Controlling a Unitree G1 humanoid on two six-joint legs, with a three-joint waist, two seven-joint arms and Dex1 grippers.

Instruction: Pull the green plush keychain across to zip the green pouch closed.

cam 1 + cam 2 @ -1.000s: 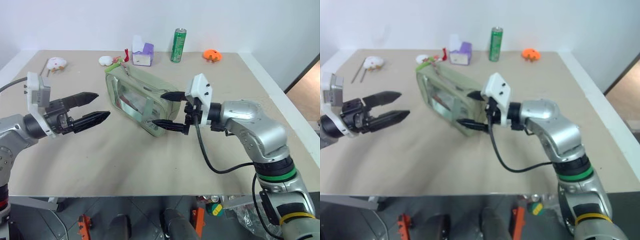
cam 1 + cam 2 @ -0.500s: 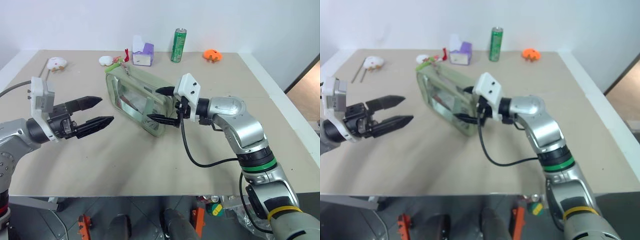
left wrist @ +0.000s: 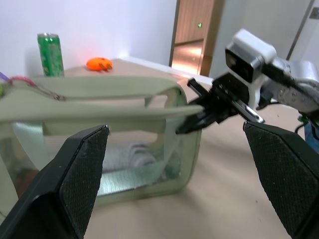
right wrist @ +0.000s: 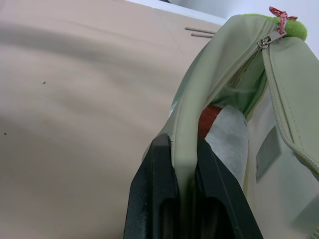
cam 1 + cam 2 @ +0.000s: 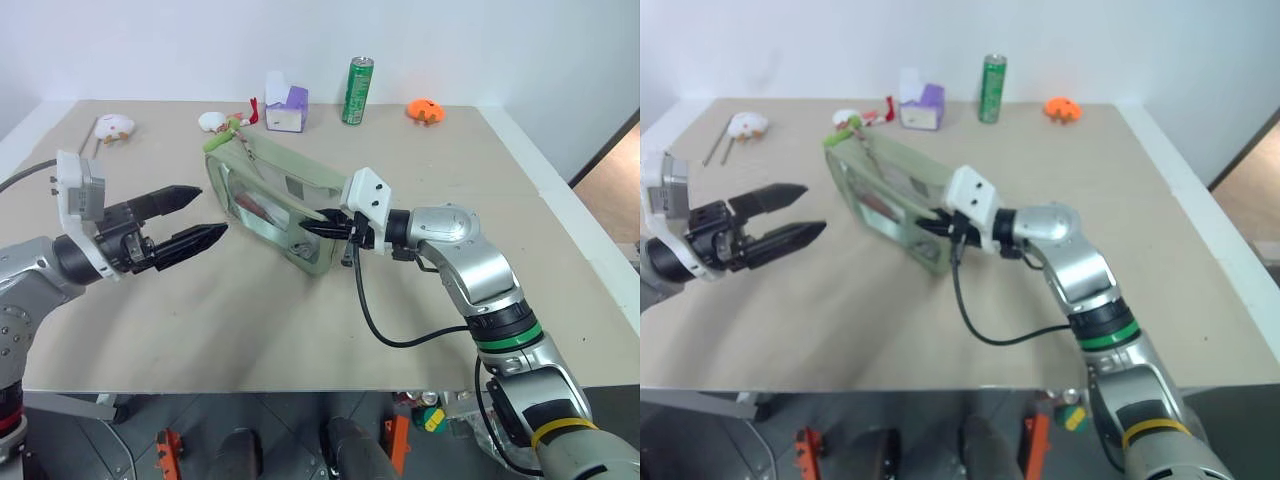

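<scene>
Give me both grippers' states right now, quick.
Left gripper: open, holding nothing.
Right gripper: shut on the green pouch, fingers pinching its top edge.

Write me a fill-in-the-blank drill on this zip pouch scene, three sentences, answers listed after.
1. The right gripper is shut on the near end of the green pouch, while the left gripper stands ____ and holds nothing.
2. The green plush keychain sits at the pouch's ____ end, away from the right gripper.
3. Seen between the unzipped edges, the pouch's zipper is ____.

Missing words: open; far; open
</scene>
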